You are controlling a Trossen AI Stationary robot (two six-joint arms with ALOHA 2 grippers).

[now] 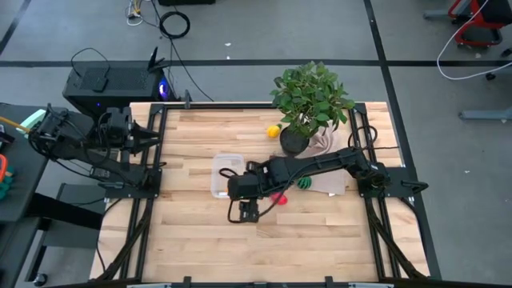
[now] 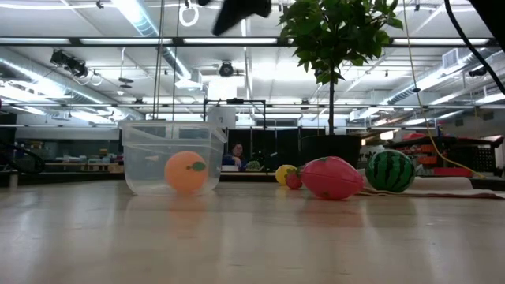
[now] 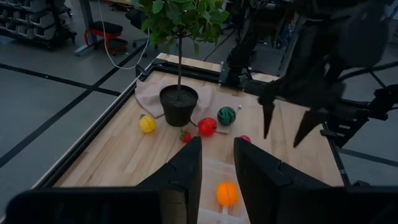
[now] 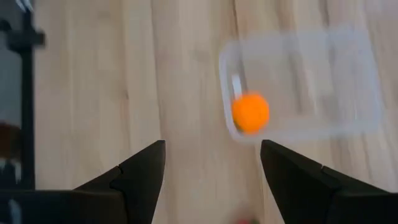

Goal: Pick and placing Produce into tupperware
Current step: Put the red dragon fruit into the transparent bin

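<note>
The clear tupperware [image 1: 224, 170] stands on the wooden table, and an orange [image 2: 186, 172] lies on its floor near one end wall [image 4: 250, 112]. My right gripper [image 3: 283, 137] hangs open above the table beside the tupperware's near right corner and points down [image 4: 211, 149]; it holds nothing. A pink fruit [image 1: 278, 198] rests on the table just to its right. A watermelon [image 2: 390, 170], a red fruit [image 3: 207, 126], a strawberry [image 3: 185, 135] and a yellow fruit [image 1: 274, 130] lie around the plant pot. My left gripper [image 3: 216, 155] waits open at the table's left edge.
A potted plant [image 1: 294, 140] stands on a beige cloth [image 1: 326, 146] at the far right of the table. A black frame [image 1: 152, 152] runs along the table's sides. A black box [image 1: 112, 84] sits beyond the far left corner. Bare wood lies along the near side.
</note>
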